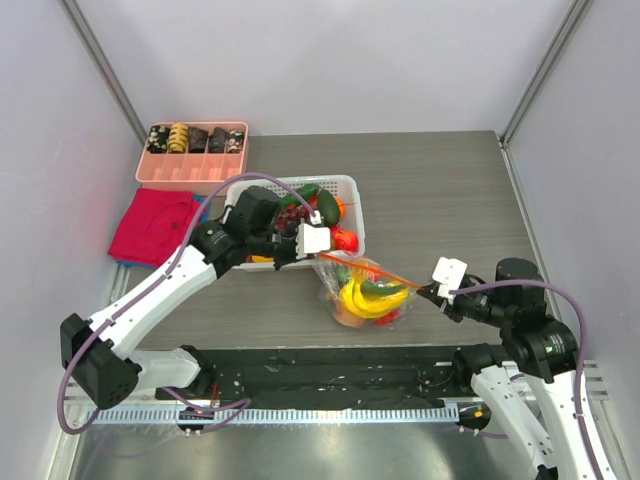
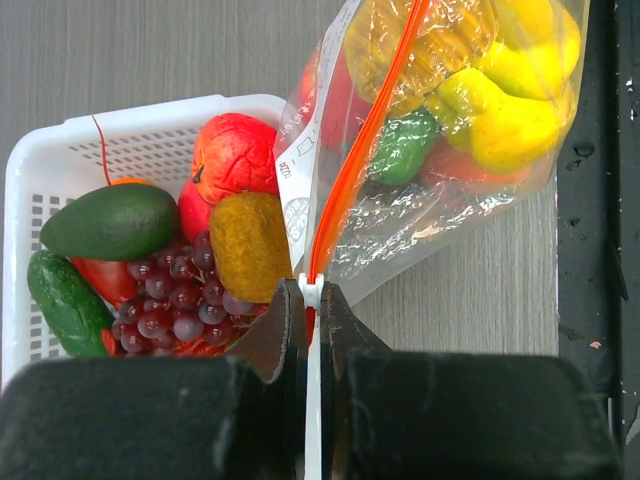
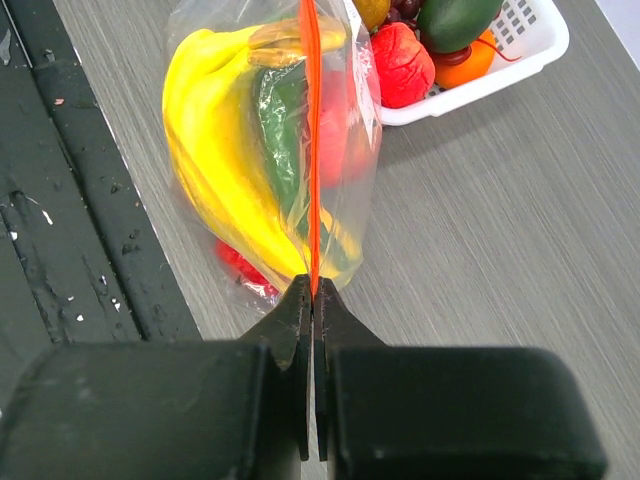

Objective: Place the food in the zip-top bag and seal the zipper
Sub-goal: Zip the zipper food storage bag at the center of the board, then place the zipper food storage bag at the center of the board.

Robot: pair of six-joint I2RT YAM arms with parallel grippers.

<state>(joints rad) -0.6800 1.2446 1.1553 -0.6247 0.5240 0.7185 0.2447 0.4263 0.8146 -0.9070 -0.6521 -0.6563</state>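
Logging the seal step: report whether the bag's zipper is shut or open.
Looks shut: the zipper runs as one thin orange line, no gap, stretched between the left gripper and right gripper.

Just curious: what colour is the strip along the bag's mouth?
Orange-red; the zipper shows best in the right wrist view.

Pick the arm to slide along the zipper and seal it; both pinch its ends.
Right, probably. The right gripper pinches the zipper end well away from the basket; the left gripper holds the other end close beside it, so it suits anchoring.
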